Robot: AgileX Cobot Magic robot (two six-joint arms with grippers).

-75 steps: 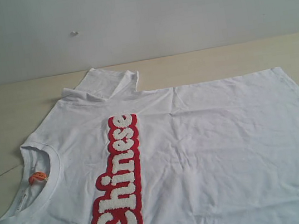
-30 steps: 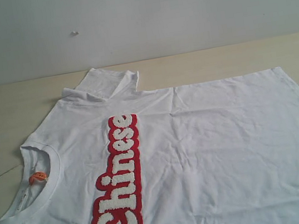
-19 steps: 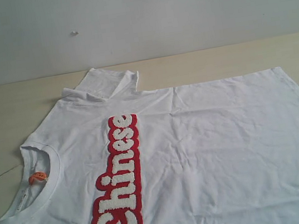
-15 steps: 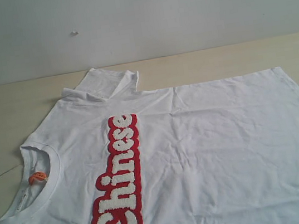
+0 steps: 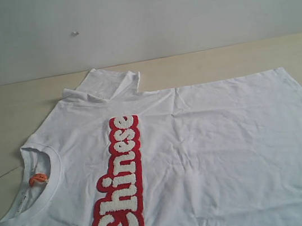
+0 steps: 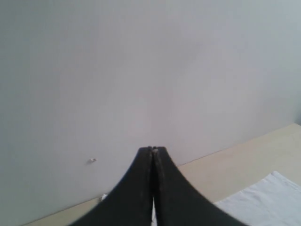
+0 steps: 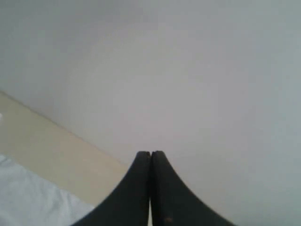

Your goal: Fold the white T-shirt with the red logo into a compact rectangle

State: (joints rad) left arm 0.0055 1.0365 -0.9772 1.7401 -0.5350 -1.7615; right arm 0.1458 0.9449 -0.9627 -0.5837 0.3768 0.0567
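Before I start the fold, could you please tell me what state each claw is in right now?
Left claw: closed, holding nothing.
Right claw: closed, holding nothing.

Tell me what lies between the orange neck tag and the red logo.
Exterior view: between the orange neck tag and the red logo lie only the ribbed collar and plain fabric of the white T-shirt.
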